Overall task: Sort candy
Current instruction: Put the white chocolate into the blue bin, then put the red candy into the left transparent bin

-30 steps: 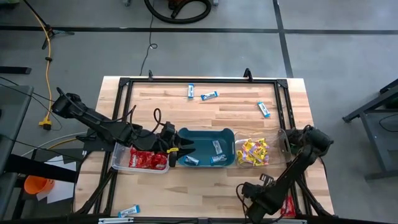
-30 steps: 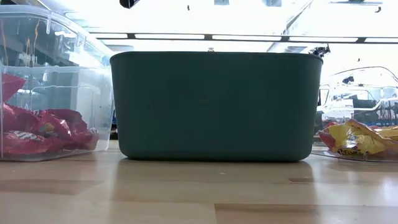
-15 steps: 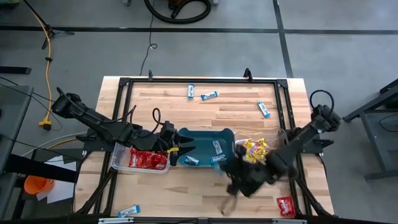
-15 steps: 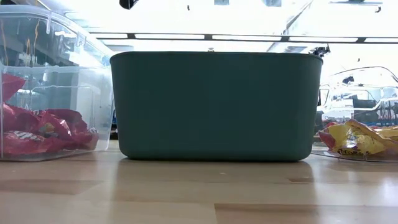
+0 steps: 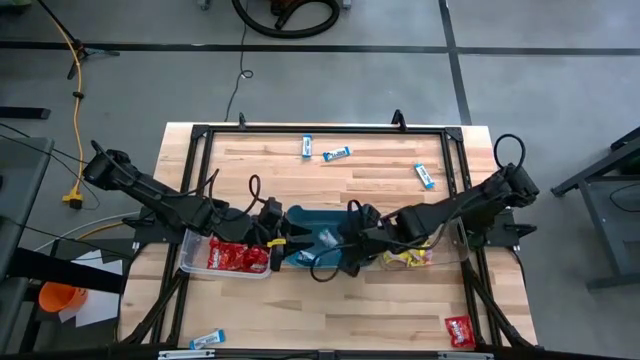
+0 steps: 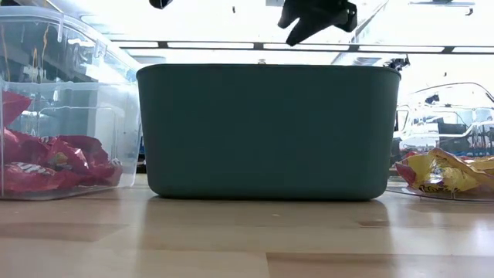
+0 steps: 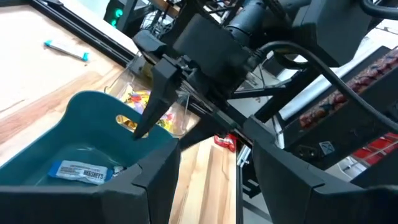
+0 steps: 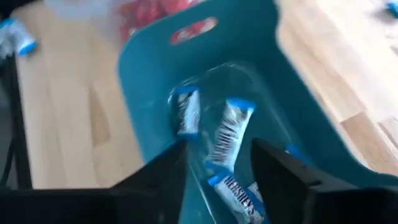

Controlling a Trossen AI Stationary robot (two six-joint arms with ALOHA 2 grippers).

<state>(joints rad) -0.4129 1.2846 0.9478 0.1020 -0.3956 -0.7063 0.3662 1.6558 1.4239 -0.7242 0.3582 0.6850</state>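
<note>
The teal tub [image 5: 325, 222] stands mid-table between a clear bin of red candy [image 5: 228, 257] and a clear bin of yellow candy [image 5: 408, 257]. My right gripper [image 8: 219, 150] hangs open over the tub, pointing slantwise down; blue-and-white candy [image 8: 227, 134] shows below its fingers inside the tub. It also shows above the tub's rim in the low view [image 6: 309, 22]. My left gripper [image 7: 208, 180] stands open over the tub's left end [image 7: 93, 109], with nothing between its fingers. Another blue-and-white packet [image 7: 78, 171] lies on the tub's floor.
Loose blue-and-white candies lie near the far edge [image 5: 308, 146] [image 5: 337, 153] [image 5: 424, 175] and at the near left edge [image 5: 207, 340]. A red candy [image 5: 460, 330] lies near the near right corner. A black frame [image 5: 455, 160] runs around the table top.
My right arm has swung from the table's near right corner up and toward the left and far side, and now hangs over the teal tub. The red candy at the near right corner, covered by the arm before, now shows. My left arm has kept still.
</note>
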